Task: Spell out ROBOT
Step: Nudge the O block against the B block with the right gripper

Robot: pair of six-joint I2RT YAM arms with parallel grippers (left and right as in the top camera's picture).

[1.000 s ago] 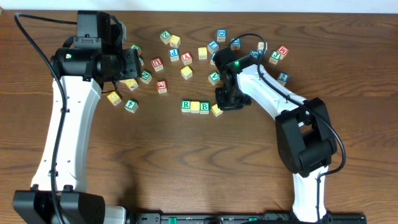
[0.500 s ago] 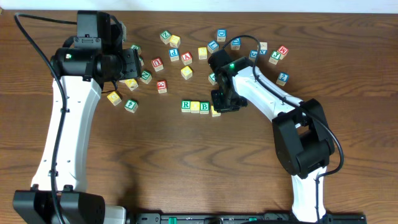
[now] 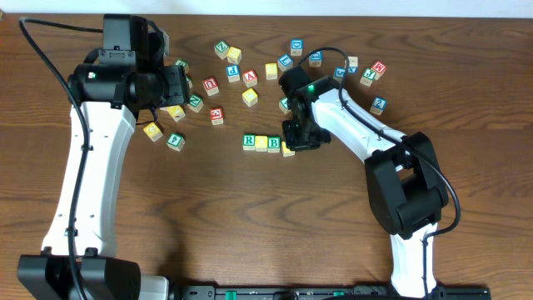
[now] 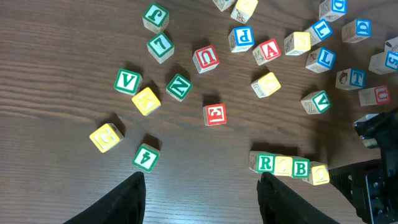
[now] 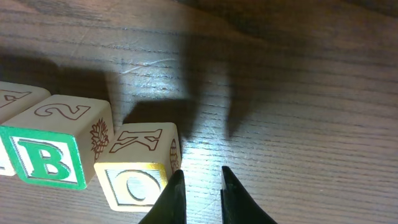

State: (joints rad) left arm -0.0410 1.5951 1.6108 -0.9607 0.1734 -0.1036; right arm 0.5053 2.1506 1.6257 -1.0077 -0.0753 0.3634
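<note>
A row of blocks lies mid-table: green R [image 3: 249,142], yellow O [image 3: 261,143], green B [image 3: 274,143] and a second yellow O [image 3: 288,149], which sits slightly askew and lower at the row's right end. The wrist views show the same row: R [image 4: 265,163], B [image 5: 46,155] and the end O [image 5: 134,180]. My right gripper [image 5: 200,177] is low at the table with its fingers almost together and nothing between them. Its left finger rests against the end O's right side. A blue T block [image 4: 356,77] lies further back. My left gripper [image 4: 200,186] is open, empty and high above the table.
Several loose letter blocks are scattered across the back of the table, among them a red A [image 3: 250,77], a red block [image 3: 216,115], a green block [image 3: 175,141] and a yellow block [image 3: 152,131]. The right arm [image 3: 350,117] reaches over the blocks at the back right.
My right gripper has shifted a little to the left, and the end O block has moved with it closer to the B. The left arm has not moved.
</note>
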